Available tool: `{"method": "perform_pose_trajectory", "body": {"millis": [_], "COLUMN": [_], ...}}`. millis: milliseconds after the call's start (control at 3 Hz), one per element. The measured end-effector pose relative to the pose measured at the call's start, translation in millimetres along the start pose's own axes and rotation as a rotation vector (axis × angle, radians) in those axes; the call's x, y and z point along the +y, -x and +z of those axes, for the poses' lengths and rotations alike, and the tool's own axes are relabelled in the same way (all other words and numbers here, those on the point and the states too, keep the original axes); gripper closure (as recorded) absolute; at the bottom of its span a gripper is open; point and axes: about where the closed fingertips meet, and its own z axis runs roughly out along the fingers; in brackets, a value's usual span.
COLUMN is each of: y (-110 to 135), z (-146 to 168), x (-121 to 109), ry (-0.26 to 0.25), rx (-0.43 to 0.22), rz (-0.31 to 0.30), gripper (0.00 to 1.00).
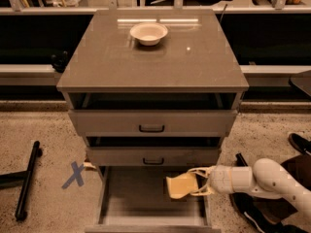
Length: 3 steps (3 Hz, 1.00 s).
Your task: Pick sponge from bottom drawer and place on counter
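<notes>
The bottom drawer (136,203) is pulled open at the foot of the cabinet, its flat floor bare on the left. The pale-yellow sponge (179,185) is at the drawer's right side, between the fingers of my gripper (190,183). My gripper reaches in from the right on a white arm and is shut on the sponge. I cannot tell whether the sponge rests on the floor or is just above it. The counter (112,57) is the glossy grey-brown top of the cabinet, well above the gripper.
A white round bowl (148,33) stands on the counter near its back edge. Two upper drawers with black handles (151,128) stick out slightly above the open drawer. A black bar (26,181) and a blue X mark (74,174) lie on the floor at left.
</notes>
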Motion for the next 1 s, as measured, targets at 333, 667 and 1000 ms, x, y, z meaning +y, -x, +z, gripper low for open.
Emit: {"method": "perform_pose_trajectory", "body": {"millis": [333, 667, 1000], "y": [43.9, 90.2, 99.2], "z": [-46.0, -75.0, -78.9], "x": [-28.2, -42.2, -44.7], "ry": [-0.045, -0.067, -0.069], "rx": [-0.008, 0.044, 0.051], "rz": [-0.081, -0.238, -0.263], "gripper": [1.0, 1.0, 1.0]}}
